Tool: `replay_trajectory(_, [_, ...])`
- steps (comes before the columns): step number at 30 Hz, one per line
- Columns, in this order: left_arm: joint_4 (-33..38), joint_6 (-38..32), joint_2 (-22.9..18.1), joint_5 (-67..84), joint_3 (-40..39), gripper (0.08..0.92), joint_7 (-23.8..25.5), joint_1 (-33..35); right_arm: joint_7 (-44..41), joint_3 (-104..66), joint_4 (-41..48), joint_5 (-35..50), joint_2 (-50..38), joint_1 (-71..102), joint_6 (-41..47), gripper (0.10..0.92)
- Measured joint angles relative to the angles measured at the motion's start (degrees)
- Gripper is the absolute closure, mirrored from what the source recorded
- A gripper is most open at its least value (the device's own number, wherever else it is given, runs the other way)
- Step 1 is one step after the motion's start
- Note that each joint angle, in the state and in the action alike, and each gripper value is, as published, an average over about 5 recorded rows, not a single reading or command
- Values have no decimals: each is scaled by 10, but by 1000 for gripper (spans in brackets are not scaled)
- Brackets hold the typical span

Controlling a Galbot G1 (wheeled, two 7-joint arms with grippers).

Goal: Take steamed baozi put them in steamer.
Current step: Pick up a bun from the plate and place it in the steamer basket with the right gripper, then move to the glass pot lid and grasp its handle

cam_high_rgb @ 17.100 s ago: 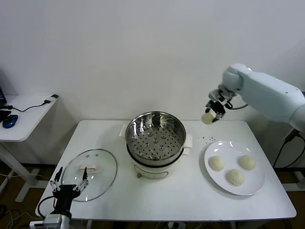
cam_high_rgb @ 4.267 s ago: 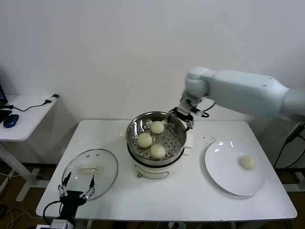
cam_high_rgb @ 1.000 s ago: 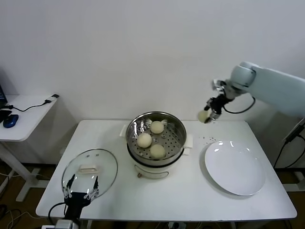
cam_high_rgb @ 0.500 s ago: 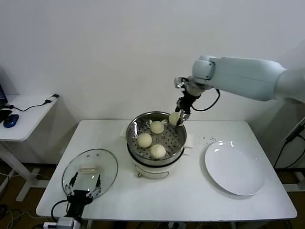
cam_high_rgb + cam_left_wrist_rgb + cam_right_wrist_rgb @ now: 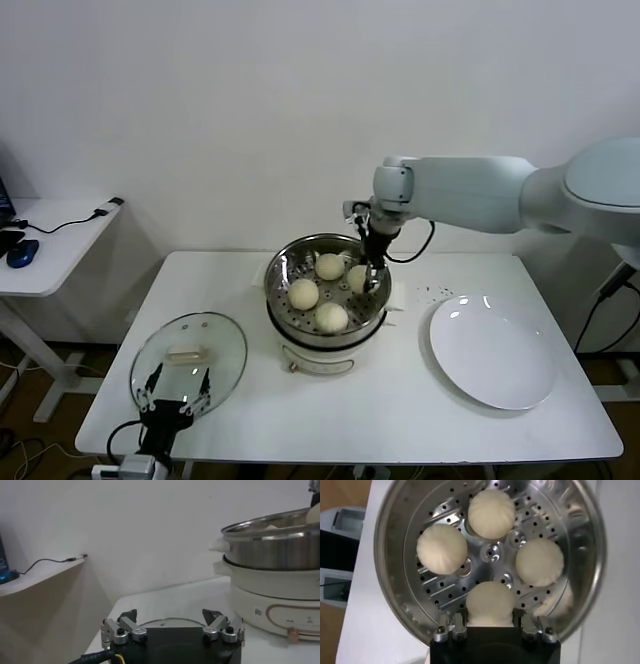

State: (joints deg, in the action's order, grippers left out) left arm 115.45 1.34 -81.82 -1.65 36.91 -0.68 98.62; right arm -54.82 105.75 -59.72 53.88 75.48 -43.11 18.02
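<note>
While the big white right arm was hanging over the back rim half a second ago, now its right gripper (image 5: 366,278) is reaching down inside the round shiny stainless-steel steamer pot (image 5: 283,300), fingers clamped on either side of the fourth cream-white steamed bun (image 5: 490,603). That bun is sitting low at the right side of the perforated tray (image 5: 490,555), near the wall, with the other three buns (image 5: 317,293) spread around the middle of the tray, apart from each other. They're round, so no real long axis, just domes facing up. The flat white round plate (image 5: 492,352) on the right is bare now. The left gripper (image 5: 175,394) is idling wide open at the table's (image 5: 380,410) front-left edge, over the round glass lid with the white handle (image 5: 187,359).
</note>
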Motion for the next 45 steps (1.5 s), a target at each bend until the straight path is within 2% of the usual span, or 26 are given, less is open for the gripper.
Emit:
replay_trajectory(8, [-3,0,0,-2,-2,177,0,-1,14,-2,11,-1,9,23,5,427])
replay_trajectory(16, [-4,0,0,-3,-3,177,0,-2,26,-10,15,-1,8,34,13,238])
replay_trajectory(19, [-4,0,0,-4,-4,177,0,-2,28,-14,14,-1,5,35,14,208])
replay_trajectory(29, [-2,3,0,-6,-4,177,0,-5,21,-31,-5,0,-21,12,8,203])
replay_trajectory(37, [0,2,0,-10,1,177,0,-3,15,-59,-47,2,-87,-30,-22,203])
replay_trajectory(41, [1,-4,-1,-11,6,177,-1,-1,47,-78,-80,7,-142,-38,-64,203])
replay_trajectory(45, [8,-11,-2,-11,11,177,-3,-2,112,-106,-121,13,-211,-25,-119,203])
